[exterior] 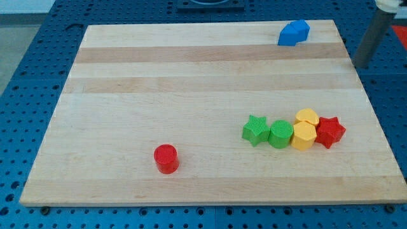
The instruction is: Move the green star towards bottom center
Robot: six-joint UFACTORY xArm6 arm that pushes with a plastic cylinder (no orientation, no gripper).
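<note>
The green star (255, 130) lies on the wooden board (159, 83) at the view's lower right, at the left end of a tight row of blocks. Touching its right side is a green cylinder (280, 134), then a yellow hexagon (304, 136), a second yellow block (308, 117) just above it, and a red star (330, 131) at the right end. My rod comes down at the view's top right and my tip (361, 65) is off the board's right edge, far above and right of the green star.
A red cylinder (166, 158) stands alone at the lower middle-left of the board. A blue block (293, 33) sits at the board's top edge, right of centre. The board rests on a blue perforated table (25, 76).
</note>
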